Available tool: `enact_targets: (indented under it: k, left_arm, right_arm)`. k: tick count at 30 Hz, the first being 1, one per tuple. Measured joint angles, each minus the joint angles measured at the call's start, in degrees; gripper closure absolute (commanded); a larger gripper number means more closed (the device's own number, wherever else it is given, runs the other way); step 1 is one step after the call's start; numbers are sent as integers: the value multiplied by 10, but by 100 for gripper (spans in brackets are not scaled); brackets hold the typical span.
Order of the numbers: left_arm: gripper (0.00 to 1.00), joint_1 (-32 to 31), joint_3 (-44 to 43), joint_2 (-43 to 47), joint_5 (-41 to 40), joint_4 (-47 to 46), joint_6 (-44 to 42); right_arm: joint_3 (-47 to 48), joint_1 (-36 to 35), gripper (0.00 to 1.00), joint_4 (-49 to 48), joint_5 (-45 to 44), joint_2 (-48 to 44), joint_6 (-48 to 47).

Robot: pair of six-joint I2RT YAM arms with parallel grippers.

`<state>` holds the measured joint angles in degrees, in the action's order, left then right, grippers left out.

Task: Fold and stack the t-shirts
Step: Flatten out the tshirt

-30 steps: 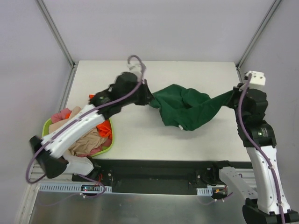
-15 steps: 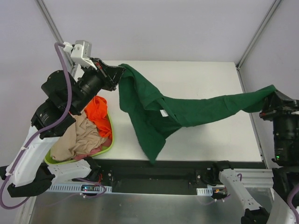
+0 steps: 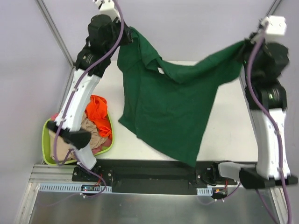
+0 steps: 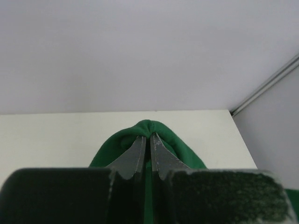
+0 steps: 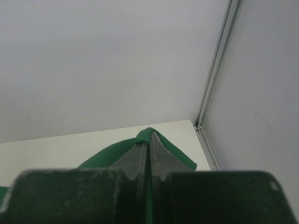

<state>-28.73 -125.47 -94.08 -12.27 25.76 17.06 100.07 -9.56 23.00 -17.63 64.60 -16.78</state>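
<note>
The large dark green t-shirt [image 3: 168,107] hangs spread in the air between both raised arms, its lower edge reaching toward the table's near edge. My left gripper [image 3: 125,37] is shut on its upper left corner; green cloth [image 4: 154,133] bulges around the closed tips [image 4: 150,136]. High at the right, my right gripper [image 3: 244,46] is shut on the shirt's other corner, where cloth [image 5: 112,151] wraps the closed tips [image 5: 150,135]. Orange [image 3: 97,108], beige [image 3: 89,133] and pink t-shirts lie heaped in the basket.
A lime-green plastic basket [image 3: 46,140] sits at the table's near left corner. The white table [image 3: 229,121] is bounded by grey walls and metal corner posts [image 3: 56,32]. The hanging shirt hides most of the table's middle.
Both arms have risen high and swung toward the back, lifting the green t-shirt off the table. It went from a crumpled, stretched bundle to a spread hanging sheet.
</note>
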Motion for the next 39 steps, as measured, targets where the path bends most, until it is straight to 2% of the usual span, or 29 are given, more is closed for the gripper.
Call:
enact_targets:
  k: [4, 6, 8, 10, 13, 16, 19, 20, 23, 24, 25, 26, 29, 31, 33, 34, 39]
  left_arm:
    - [100, 31, -161, -128, 68, 18, -6]
    - [100, 36, -194, -146, 89, 19, -16]
    - [100, 37, -191, -131, 103, 15, -23]
    - [100, 37, -145, -83, 119, -5, -31]
    - [100, 37, -47, 12, 129, -28, -37]
    - [100, 37, 77, 109, 119, -57, -34]
    - [99, 39, 268, 203, 113, -92, -7]
    - [95, 41, 336, 226, 115, -100, 5]
    - [66, 41, 503, 243, 121, -97, 50]
    - [52, 41, 549, 229, 127, -88, 64]
    - [40, 41, 585, 209, 136, -73, 76]
    - [29, 41, 613, 186, 145, -55, 88]
    - [4, 41, 647, 141, 180, -5, 111]
    - [1, 41, 646, 135, 202, 3, 122]
    - [1, 40, 635, 135, 217, 4, 127]
    - [1, 39, 627, 133, 224, 2, 128]
    - [1, 28, 579, 104, 243, -5, 130]
  right_arm:
    - [123, 1, 100, 0, 0, 152, -24]
    - [181, 1, 100, 4, 1, 202, -33]
    - [204, 1, 100, 1, -2, 213, -41]
    - [203, 2, 99, -9, -4, 198, -48]
    - [123, 3, 99, -48, -6, 127, -55]
    - [-14, 5, 98, -78, -16, 21, -63]
    - [-165, 7, 96, -86, -41, -75, -64]
    - [-198, 7, 94, -80, -51, -93, -61]
    - [-310, 9, 89, -31, -84, -130, -31]
    - [-343, 10, 86, -13, -92, -134, -19]
    - [-374, 12, 77, 4, -99, -134, -7]
    - [-397, 12, 65, 19, -104, -132, 2]
    - [-459, 18, 43, 64, -124, -119, 32]
    - [-465, 22, 27, 87, -135, -107, 46]
    - [-464, 24, 1, 90, -142, -97, 60]
    - [-462, 24, 4, 92, -143, -94, 65]
    - [-453, 25, 4, 91, -99, -69, 87]
